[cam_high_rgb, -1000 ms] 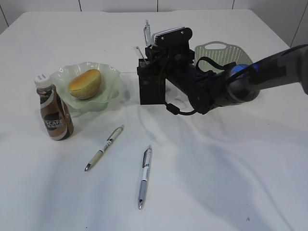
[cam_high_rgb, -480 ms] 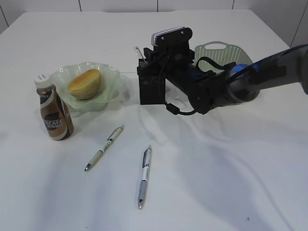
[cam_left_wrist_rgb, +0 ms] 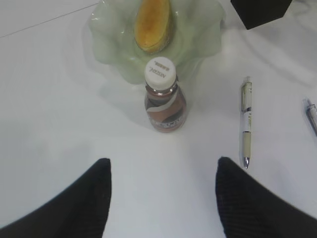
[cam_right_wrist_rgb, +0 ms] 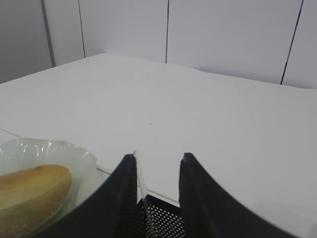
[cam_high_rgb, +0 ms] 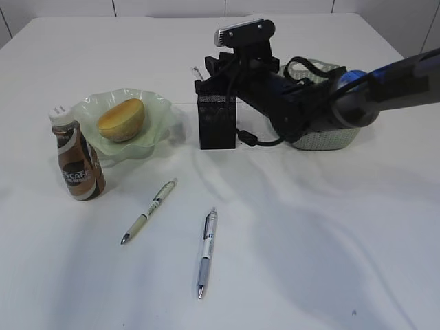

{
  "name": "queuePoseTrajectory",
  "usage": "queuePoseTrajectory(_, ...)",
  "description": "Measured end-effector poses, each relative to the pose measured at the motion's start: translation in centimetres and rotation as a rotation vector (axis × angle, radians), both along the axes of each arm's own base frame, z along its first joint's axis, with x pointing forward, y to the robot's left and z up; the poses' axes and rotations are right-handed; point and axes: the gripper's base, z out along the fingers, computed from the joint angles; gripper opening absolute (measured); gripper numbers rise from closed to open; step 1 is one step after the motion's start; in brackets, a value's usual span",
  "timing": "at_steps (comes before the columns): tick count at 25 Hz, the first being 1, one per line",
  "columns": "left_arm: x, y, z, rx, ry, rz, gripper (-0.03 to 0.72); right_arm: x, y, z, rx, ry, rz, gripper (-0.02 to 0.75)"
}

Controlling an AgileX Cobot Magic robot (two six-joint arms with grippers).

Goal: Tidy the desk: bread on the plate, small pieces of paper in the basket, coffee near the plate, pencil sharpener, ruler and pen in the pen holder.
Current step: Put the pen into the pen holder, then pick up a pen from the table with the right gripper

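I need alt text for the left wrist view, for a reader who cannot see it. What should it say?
A brown coffee bottle with a white cap stands on a white table, just in front of a pale green plate holding bread. A pen lies to its right. Two black fingers frame the bottom edge, spread apart and empty.

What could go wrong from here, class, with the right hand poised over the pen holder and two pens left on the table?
1. The right hand hangs right above the pen holder; moving off sideways, it might knock the holder over.
2. The coffee bottle stands upright close to the plate; the left hand, reaching for the nearer pen, could tip it.
3. The second pen lies flat, so a grasp may slip.
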Motion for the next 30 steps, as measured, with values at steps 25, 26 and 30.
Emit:
queuePoseTrajectory(25,-0.1,0.3,1.3,0.042,0.003,0.002,0.466,-8.1,-2.9,16.3,0.072,0.461,-0.032,0.251)
queuePoseTrajectory(26,-0.2,0.4,1.7,0.053,0.005,0.003,0.466,-8.9,-3.0,17.0,0.084,0.508,-0.023,0.255)
queuePoseTrajectory(30,-0.5,0.6,3.0,0.074,0.020,0.009,0.466,-11.6,-2.9,18.4,0.089,0.753,0.036,0.316)
